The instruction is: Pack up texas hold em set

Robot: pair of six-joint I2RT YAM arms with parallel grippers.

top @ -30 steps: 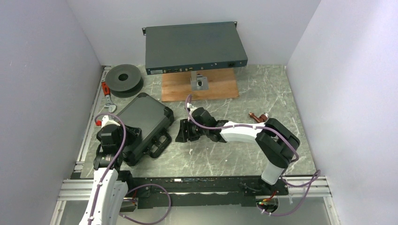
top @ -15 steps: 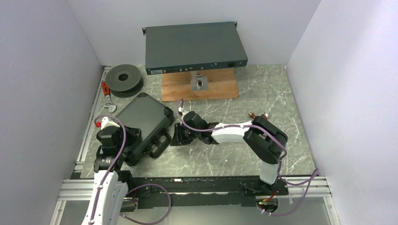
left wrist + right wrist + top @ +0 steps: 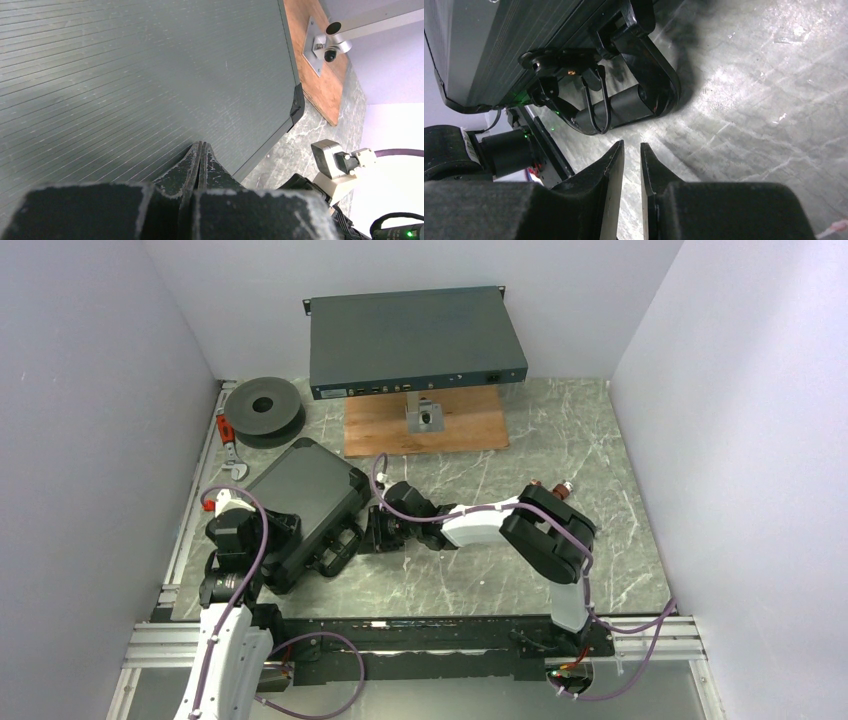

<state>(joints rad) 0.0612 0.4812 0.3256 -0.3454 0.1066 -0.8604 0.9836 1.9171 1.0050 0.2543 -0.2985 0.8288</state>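
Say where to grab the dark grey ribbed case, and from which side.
Take the bar of the black loop handle on the edge of the grey ribbed case. It sticks out over the marble table with a gap behind it, so come from that open side, beside the right gripper.

Shut dark case lying aslant on the left of the desk.
The case (image 3: pixel 300 502) was a flat, dark grey rectangle with a finely ribbed lid and black corner caps. It was closed and lay flat on the marbled desk (image 3: pixel 450 580), turned at a slant. Its black loop handle (image 3: pixel 341 545) stuck out from the near-right long edge and lay low against the desk surface.
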